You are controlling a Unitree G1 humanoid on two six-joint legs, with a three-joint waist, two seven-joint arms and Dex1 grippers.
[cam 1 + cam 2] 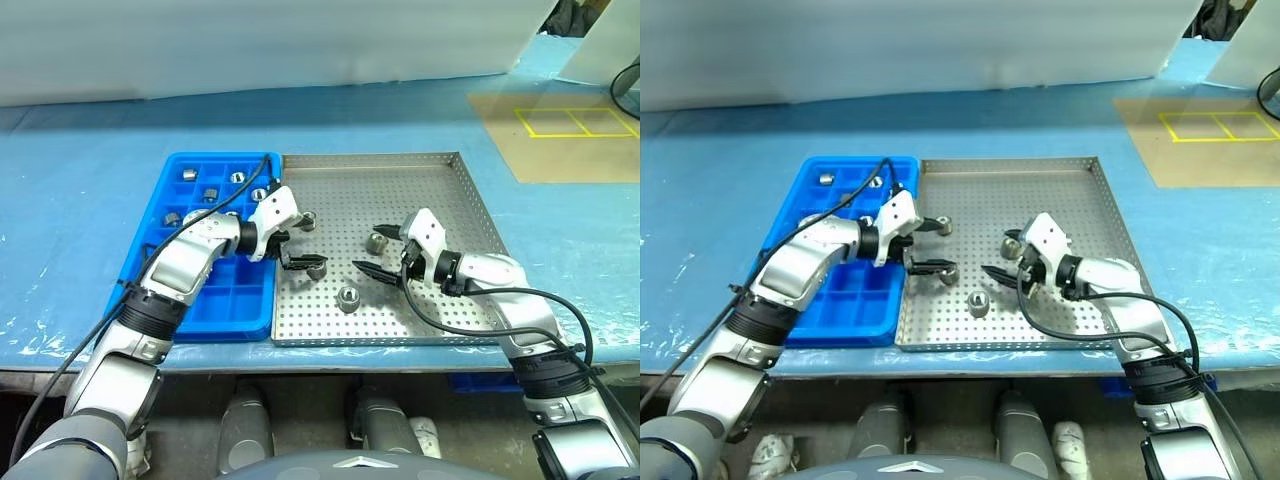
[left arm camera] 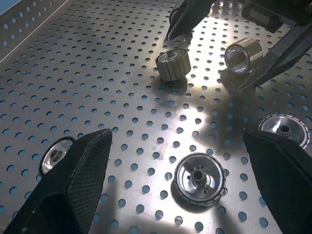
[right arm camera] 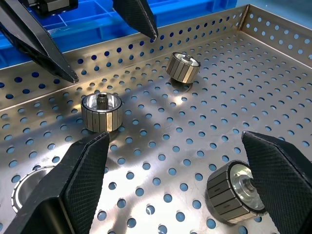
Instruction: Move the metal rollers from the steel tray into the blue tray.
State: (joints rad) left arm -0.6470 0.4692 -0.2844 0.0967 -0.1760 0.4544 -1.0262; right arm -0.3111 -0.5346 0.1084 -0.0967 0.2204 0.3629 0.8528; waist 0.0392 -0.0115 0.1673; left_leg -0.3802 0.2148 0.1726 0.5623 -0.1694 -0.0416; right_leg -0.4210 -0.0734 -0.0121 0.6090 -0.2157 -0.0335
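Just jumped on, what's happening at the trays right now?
Both grippers hang open and empty over the steel tray. The left gripper and the right gripper face each other across the five rollers left there, e.g. one. Several rollers, e.g. one, already sit in the blue tray.
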